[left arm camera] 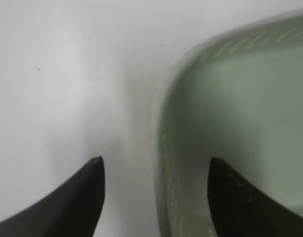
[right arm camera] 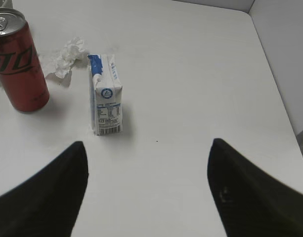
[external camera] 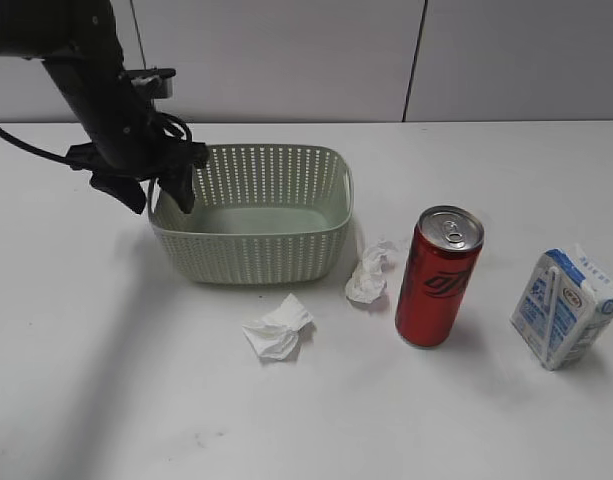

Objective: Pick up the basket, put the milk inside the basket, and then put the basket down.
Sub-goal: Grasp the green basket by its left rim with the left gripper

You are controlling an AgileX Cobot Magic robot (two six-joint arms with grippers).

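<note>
The pale sage-green basket (external camera: 256,255) stands empty on the white table, left of the middle. My left gripper (external camera: 163,203) is open and straddles the basket's left wall, one finger outside and one inside. The left wrist view shows the blurred basket (left arm camera: 240,108) wall running between the open fingers (left arm camera: 155,160). The milk (external camera: 566,308), a white-and-blue carton, stands upright at the far right. In the right wrist view the milk (right arm camera: 107,98) is ahead and left of my open, empty right gripper (right arm camera: 147,143). The right gripper is out of the exterior view.
A tall red soda can (external camera: 438,277) stands between basket and milk; it also shows in the right wrist view (right arm camera: 20,61). Two crumpled tissues lie on the table, one in front of the basket (external camera: 278,328) and one beside the can (external camera: 371,270). The table's right edge (right arm camera: 277,98) is well away from the milk.
</note>
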